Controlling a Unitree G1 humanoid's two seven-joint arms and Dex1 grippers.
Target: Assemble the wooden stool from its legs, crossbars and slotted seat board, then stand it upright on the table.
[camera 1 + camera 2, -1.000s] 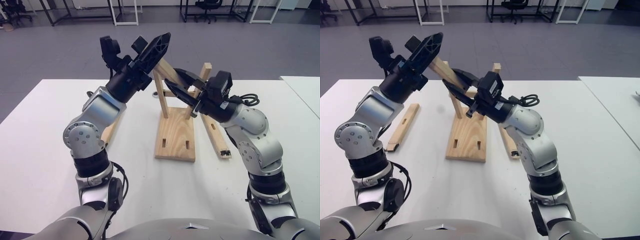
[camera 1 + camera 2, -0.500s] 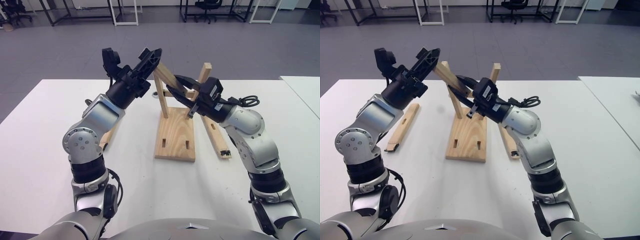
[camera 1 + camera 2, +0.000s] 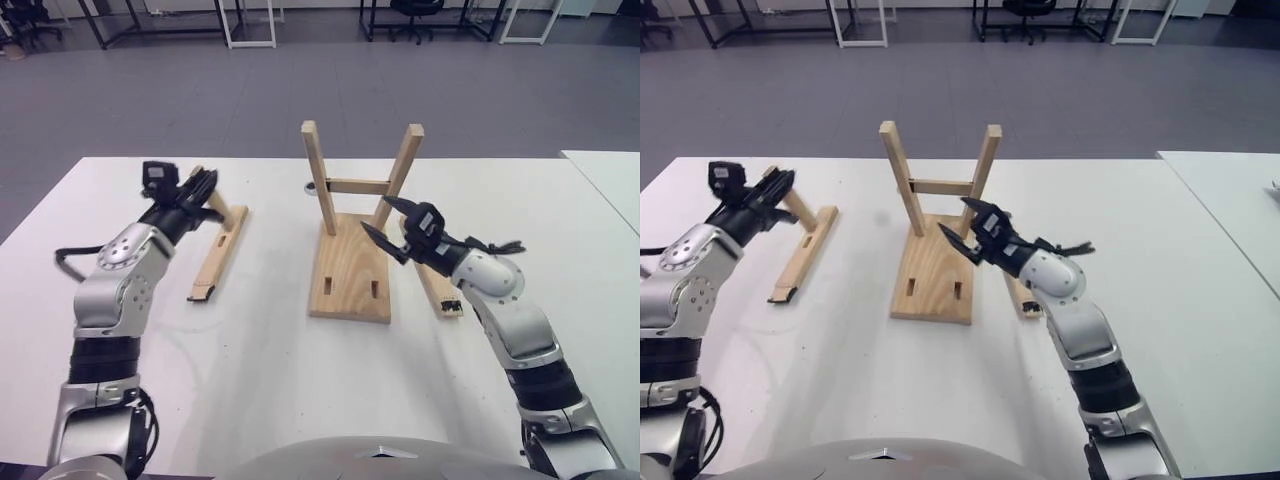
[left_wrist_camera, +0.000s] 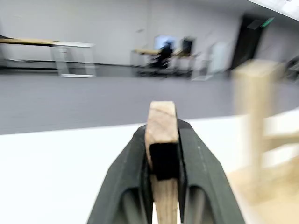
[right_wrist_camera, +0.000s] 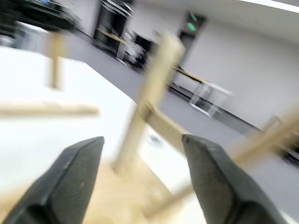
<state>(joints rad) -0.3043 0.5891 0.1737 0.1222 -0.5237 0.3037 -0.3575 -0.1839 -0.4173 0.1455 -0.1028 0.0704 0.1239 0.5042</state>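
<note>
Both arms had come down from the top of the upright pale wooden leg frame (image 3: 356, 186). Your left gripper (image 3: 200, 187) had swung well away from it. It was clamped on the end of a loose pale wooden crossbar, low over the white table (image 3: 270, 380). Just past its fingertips lay a long slotted wooden bar (image 3: 222, 250); whether the two were joined could not be told.

Your right gripper (image 3: 374, 212) had dropped below the frame's crossbar. It stood spread and empty, fingertips just short of the frame's nearer leg, above the flat slotted wooden seat board (image 3: 350, 275) in which the frame stood.

Assessment: these parts would be light, stiff and smooth. Take each leg piece near mid-length, since an end grip lets it swing and may rack the slot joints.
</note>
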